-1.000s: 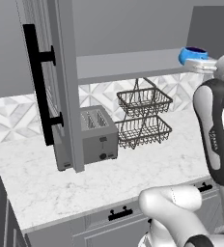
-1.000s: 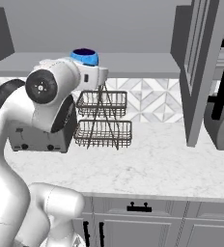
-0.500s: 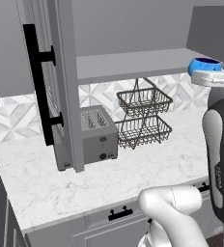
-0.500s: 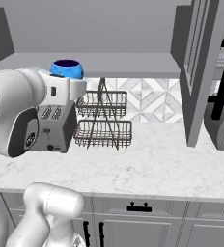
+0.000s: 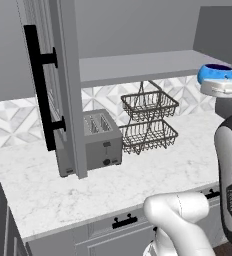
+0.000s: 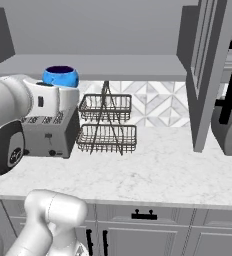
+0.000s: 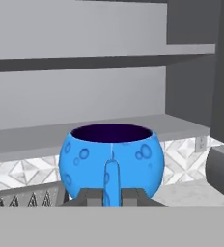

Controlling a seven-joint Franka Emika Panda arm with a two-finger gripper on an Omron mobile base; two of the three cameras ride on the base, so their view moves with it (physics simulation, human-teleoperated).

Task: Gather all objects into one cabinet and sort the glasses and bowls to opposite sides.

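Glossy blue cup [image 7: 111, 165], squat, bubble-textured, dark inside, handle facing the hand camera. Upright, raised above the counter near the grey shelf's front edge, right of the toaster.

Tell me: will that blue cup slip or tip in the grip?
The blue cup looks glossy and rounded, so it may slip. Squat and wide-mouthed, it probably resists tipping. The end effector grips it low by its handle, so it could swing.

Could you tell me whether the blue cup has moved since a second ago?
Yes. In the right base view the blue cup, held in the shut pincer, has shifted left, away from the wire basket stand, which stays put.
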